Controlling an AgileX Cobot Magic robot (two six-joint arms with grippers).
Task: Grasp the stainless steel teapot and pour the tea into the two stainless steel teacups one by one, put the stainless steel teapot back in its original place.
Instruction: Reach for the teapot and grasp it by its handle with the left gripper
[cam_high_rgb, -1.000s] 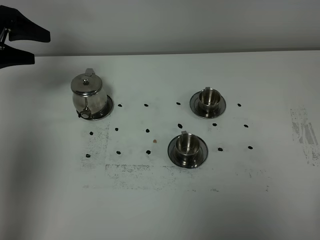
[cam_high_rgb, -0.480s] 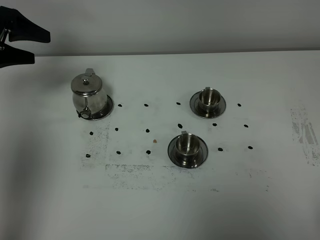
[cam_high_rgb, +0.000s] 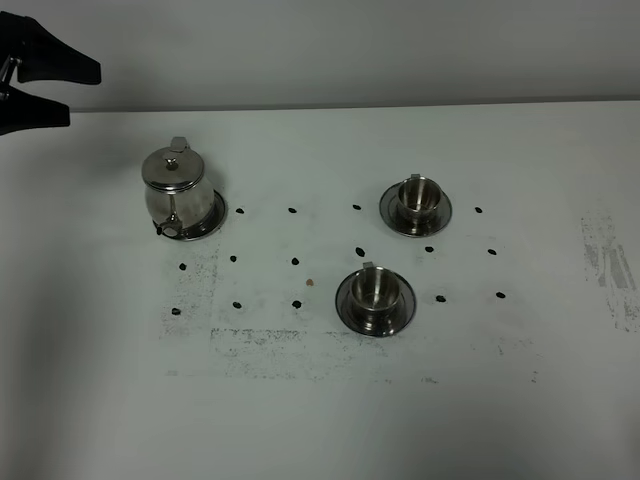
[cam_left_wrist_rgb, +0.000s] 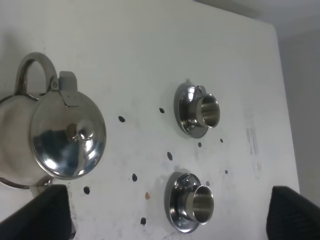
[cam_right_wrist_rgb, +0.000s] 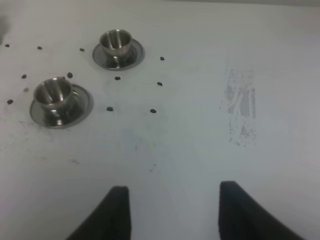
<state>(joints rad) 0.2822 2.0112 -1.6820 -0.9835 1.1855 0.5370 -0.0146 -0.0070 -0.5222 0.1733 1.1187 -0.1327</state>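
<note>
1. Black-fingered, the left gripper (cam_high_rgb: 84, 94) is hanging above the far left corner of the white table (cam_high_rgb: 320, 420), its jaws gaping wide and gripping nothing.
2. Near it, though clearly apart from it and toward the table's middle, the stainless steel teapot (cam_high_rgb: 173, 190) is standing upright with its lid down. It is resting on its round saucer (cam_high_rgb: 213, 213), with its spout pointing at the near edge and its loop handle at the far side.
3. On the table's right side, the right gripper (cam_right_wrist_rgb: 174, 187) is hovering over bare surface. Its jaws are standing parted with nothing between them, and it is lying outside the high camera's view.
4. Well apart from the teapot, to its right, the far teacup (cam_high_rgb: 417, 195) is sitting upright on its own saucer (cam_high_rgb: 392, 215). The near teacup (cam_high_rgb: 372, 288) is sitting upright on another saucer (cam_high_rgb: 345, 305).
5. Small black dots (cam_high_rgb: 295, 261) are lying in rows around and between the saucers, and a scuffed grey patch (cam_high_rgb: 610, 262) is showing near the right edge.
</note>
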